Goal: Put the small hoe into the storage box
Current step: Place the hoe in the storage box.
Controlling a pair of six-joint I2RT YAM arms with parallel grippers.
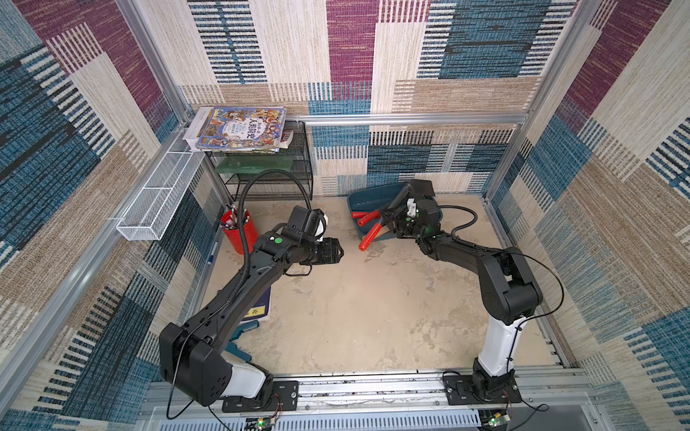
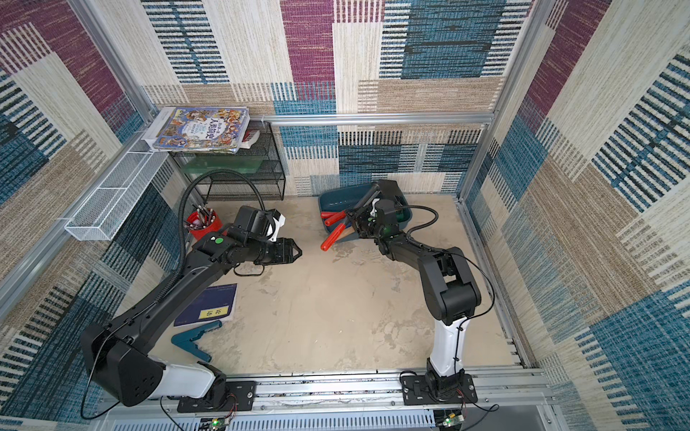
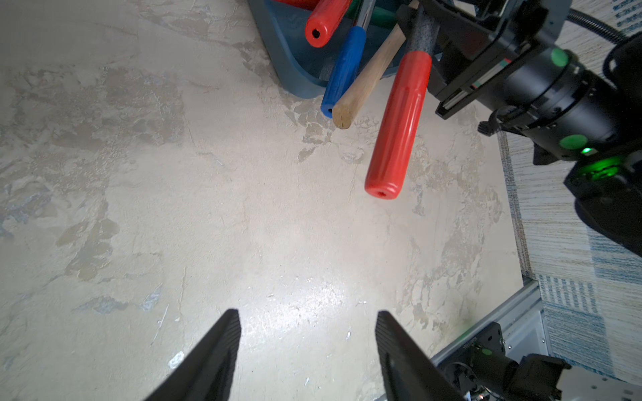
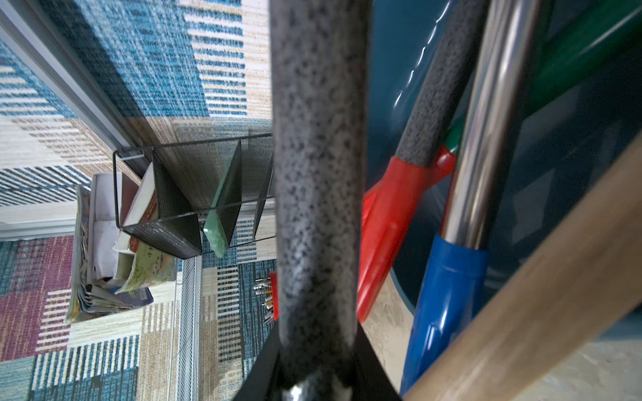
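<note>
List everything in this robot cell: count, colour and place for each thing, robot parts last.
storage box: one, dark teal, far table edge.
small hoe: one, red handle, grey shaft, over the box, handle sticking out.
red tool handles: two, in the box.
blue handle: one, in the box.
wooden handle: one, in the box.
pen cup: one, red, left side.
wire rack: one, black, far-left corner, books on top.
wire basket: one, white, left side.
book: one, blue, table under left arm.
hand tool: one, teal, near left arm's base.
left gripper: open, empty.
right gripper: shut on the small hoe.
</note>
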